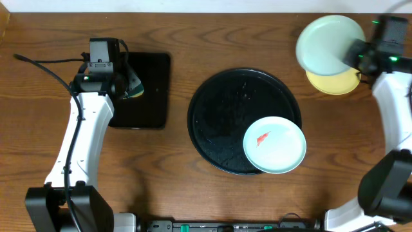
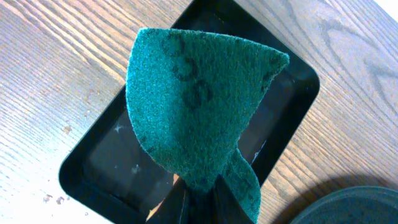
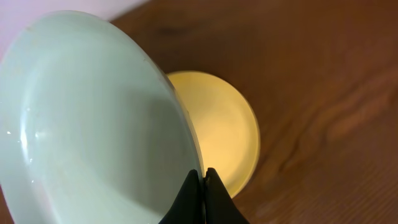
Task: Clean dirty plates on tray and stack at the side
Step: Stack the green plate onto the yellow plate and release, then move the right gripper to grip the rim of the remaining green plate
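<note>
One mint plate (image 3: 93, 124) pinched in right fingers (image 3: 188, 202), over yellow plate (image 3: 227, 140).

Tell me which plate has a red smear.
The mint plate lying on the round black tray; the lifted mint plate and the yellow plate show none.

A robot lab bench. White arms reach over a wood-grain table (image 1: 174, 187): left arm (image 1: 80, 138) at 8 o'clock, right arm (image 1: 394, 113) at 4 o'clock. A black cable (image 1: 46, 67) trails at 10 o'clock.
</note>
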